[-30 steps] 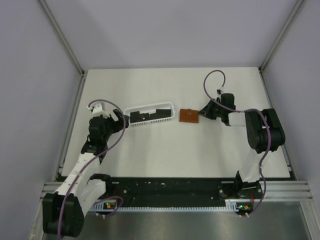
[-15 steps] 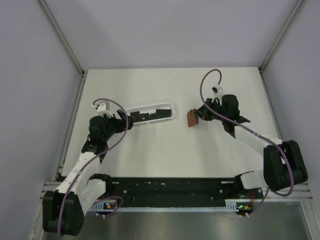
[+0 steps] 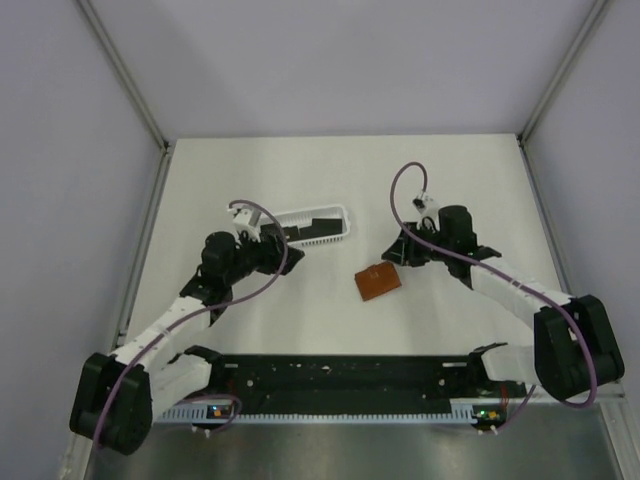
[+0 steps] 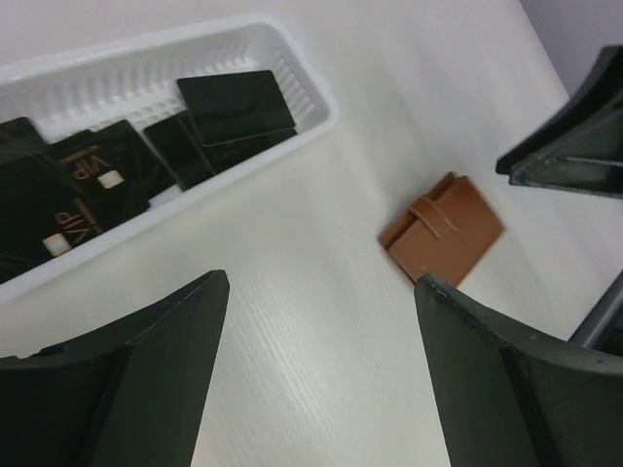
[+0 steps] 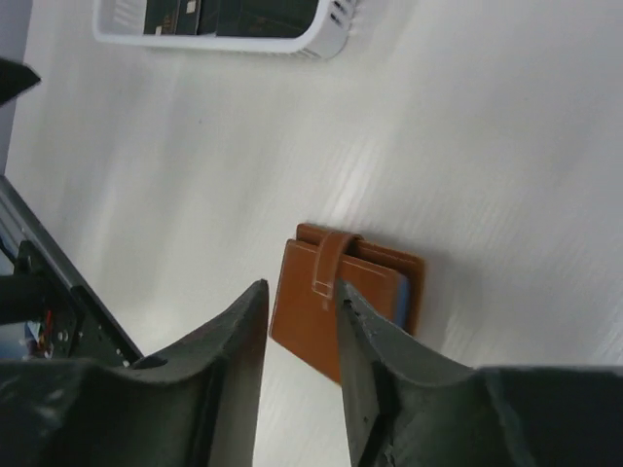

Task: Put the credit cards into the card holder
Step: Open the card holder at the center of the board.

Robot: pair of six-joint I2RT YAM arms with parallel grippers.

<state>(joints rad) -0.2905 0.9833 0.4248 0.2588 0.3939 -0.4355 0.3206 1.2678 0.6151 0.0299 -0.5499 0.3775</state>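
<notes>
Right wrist: brown card holder [image 5: 302, 316] w/ strap, blue edge; R fingers [image 5: 229, 375] barely apart, L fingers [image 4: 146, 375] wide, both empty.

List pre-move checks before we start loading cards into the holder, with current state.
1. Card holder lying on the table, clear of both grippers: ok.
2. Card holder open for loading: not ok; it is folded shut, with the strap across its front.
3. Strap clasp fastened: cannot tell.
4. Left gripper open and empty: ok.
5. Right gripper empty: ok; jaws narrowly parted, near the holder.
6. Credit cards reachable: ok; they lie overlapped in the white basket.
</notes>
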